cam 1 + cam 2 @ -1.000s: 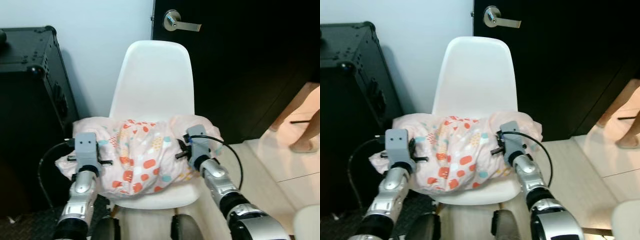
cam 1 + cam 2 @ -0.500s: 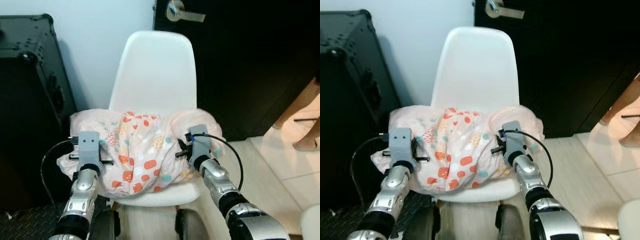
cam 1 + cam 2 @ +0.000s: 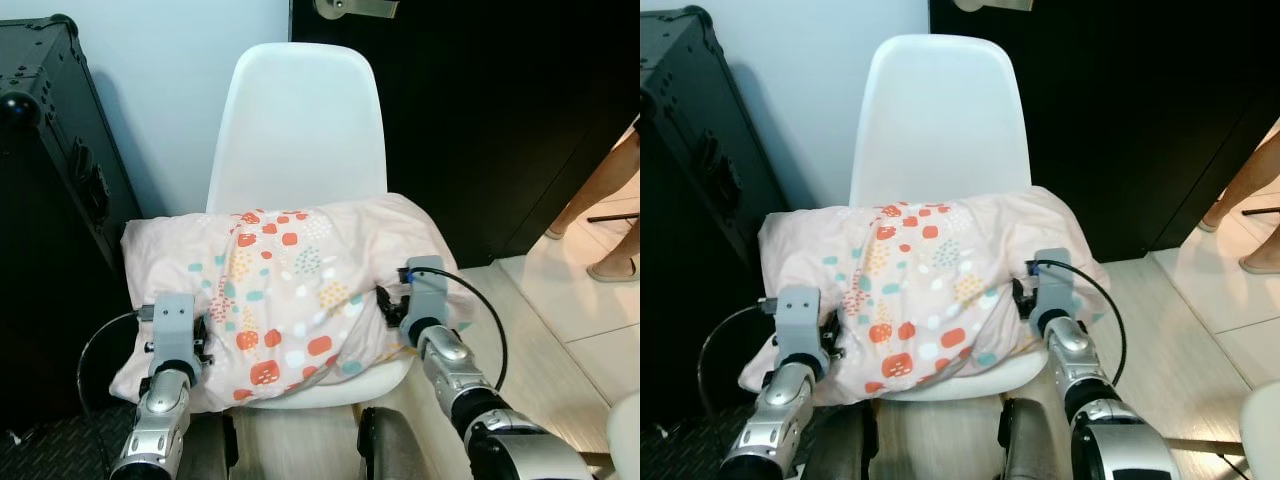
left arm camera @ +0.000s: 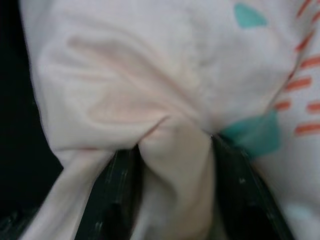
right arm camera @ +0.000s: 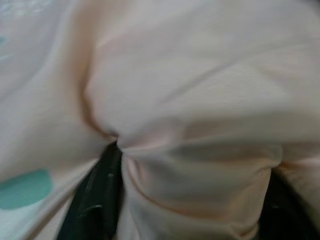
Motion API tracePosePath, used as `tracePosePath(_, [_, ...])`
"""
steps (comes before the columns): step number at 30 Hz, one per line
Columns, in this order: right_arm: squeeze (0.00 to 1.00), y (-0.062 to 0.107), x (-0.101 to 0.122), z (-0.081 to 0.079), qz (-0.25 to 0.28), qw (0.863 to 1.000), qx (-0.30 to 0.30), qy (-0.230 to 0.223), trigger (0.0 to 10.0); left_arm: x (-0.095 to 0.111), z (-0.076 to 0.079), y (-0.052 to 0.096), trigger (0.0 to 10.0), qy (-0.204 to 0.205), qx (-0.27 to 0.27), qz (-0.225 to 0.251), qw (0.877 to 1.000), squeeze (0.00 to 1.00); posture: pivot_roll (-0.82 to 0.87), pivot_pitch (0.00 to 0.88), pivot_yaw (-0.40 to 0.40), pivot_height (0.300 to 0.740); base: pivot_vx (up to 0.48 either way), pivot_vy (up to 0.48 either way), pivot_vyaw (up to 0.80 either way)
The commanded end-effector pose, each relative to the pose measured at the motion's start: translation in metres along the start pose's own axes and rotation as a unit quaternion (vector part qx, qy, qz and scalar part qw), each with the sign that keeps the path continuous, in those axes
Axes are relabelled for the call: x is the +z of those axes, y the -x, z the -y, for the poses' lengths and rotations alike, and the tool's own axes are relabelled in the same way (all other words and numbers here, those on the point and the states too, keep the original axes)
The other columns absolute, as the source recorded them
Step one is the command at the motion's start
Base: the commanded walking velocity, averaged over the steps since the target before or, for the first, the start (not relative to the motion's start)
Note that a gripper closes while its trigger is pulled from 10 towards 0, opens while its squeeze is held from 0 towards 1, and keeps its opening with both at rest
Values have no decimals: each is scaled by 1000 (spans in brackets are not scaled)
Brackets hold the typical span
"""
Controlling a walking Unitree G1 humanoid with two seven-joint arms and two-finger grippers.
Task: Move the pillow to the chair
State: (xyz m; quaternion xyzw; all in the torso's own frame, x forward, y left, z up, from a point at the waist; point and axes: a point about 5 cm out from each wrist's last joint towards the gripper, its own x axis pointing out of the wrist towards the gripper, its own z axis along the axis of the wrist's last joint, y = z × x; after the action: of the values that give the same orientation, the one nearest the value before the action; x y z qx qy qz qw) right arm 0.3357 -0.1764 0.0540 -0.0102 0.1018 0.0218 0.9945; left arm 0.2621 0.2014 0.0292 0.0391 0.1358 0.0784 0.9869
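The patterned pillow (image 3: 285, 290) is laid across the seat of the white chair (image 3: 295, 135), overhanging the seat at 9 o'clock. Its 9 o'clock end is pinched by the left gripper (image 4: 175, 200), cloth being bunched between the black fingers (image 4: 117, 195). Its 3 o'clock end is clenched by the right gripper (image 5: 192, 200). A black case (image 3: 50, 170) is seen at 9 o'clock.

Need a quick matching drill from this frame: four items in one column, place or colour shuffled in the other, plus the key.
1. pillow
2. chair
3. left gripper
4. case

A. black, on the robot's left beside the chair
B. white, against the wall
C. pink with patterned panel, lying on the seat
D. pinching a fold of fabric

Pairs: 1-C, 2-B, 3-D, 4-A
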Motion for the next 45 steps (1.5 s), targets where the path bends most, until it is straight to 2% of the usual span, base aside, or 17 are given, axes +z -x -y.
tracePosePath(1, [1000,-1,16,12,51,998,-36,-13,10000,-4,-12,5,10000,-2,14,-12,1000,1000,31,66,-105,585,0,0,0])
tracePosePath(7, [1000,1,41,17,149,987,-57,-34,10000,-16,-69,41,10000,-2,127,-10,992,1000,46,60,-104,585,0,0,0])
tracePosePath(13, [1000,2,51,12,189,980,-46,-47,10000,-7,-84,51,10000,-8,153,21,988,1000,55,57,-105,585,0,0,0])
tracePosePath(18, [1000,7,57,11,227,971,-59,-34,10000,29,-102,76,10000,-18,197,148,969,1000,58,55,-96,585,0,0,0])
tracePosePath(20, [871,7,55,12,221,973,-62,-34,10000,36,-106,80,10000,-33,212,166,962,1000,58,55,-96,585,0,0,0])
tracePosePath(21, [286,5,51,10,205,977,-51,-37,10000,43,-108,81,10000,-42,221,179,958,1000,63,54,-95,585,0,0,0])
tracePosePath(22, [0,3,45,6,178,983,-34,-39,10000,49,-108,79,10000,-47,222,189,956,1000,61,50,-96,585,0,0,0])
tracePosePath(24, [0,2,39,3,151,988,-20,-32,10000,55,-105,75,10000,-50,213,196,956,1000,61,50,-96,585,0,0,0])
tracePosePath(25, [0,4,28,-5,128,992,13,-13,4235,64,-90,60,10000,-54,168,202,963,0,61,44,-94,585,0,0,0])
tracePosePath(27, [0,5,25,-8,126,992,24,-13,4235,66,-84,56,10000,-56,153,202,966,0,61,44,-94,585,0,0,0])
tracePosePath(28, [0,6,22,-9,121,992,28,-11,0,67,-77,50,10000,-58,135,201,969,0,56,37,-89,585,0,0,0])
tracePosePath(34, [0,12,12,-5,109,994,9,16,0,69,-44,29,10000,-72,68,195,976,0,39,26,-74,585,0,0,0])
tracePosePath(39, [0,16,8,-1,108,994,3,28,0,71,-38,24,10000,-70,59,194,977,0,34,23,-69,585,0,0,0])
tracePosePath(40, [1000,21,6,3,115,993,0,32,10000,71,-35,20,10000,-67,56,189,978,0,34,23,-69,585,0,0,0])
tracePosePath(43, [1000,23,6,5,119,992,-1,31,10000,71,-34,18,10000,-66,55,186,979,0,34,23,-69,585,0,0,0])
tracePosePath(44, [1000,24,6,8,120,992,-9,31,0,70,-33,16,10000,-67,53,182,979,0,21,19,-56,585,0,0,0])
tracePosePath(45, [1000,25,7,11,122,992,-16,32,1020,70,-32,14,10000,-69,51,180,980,0,16,17,-51,585,0,0,0])
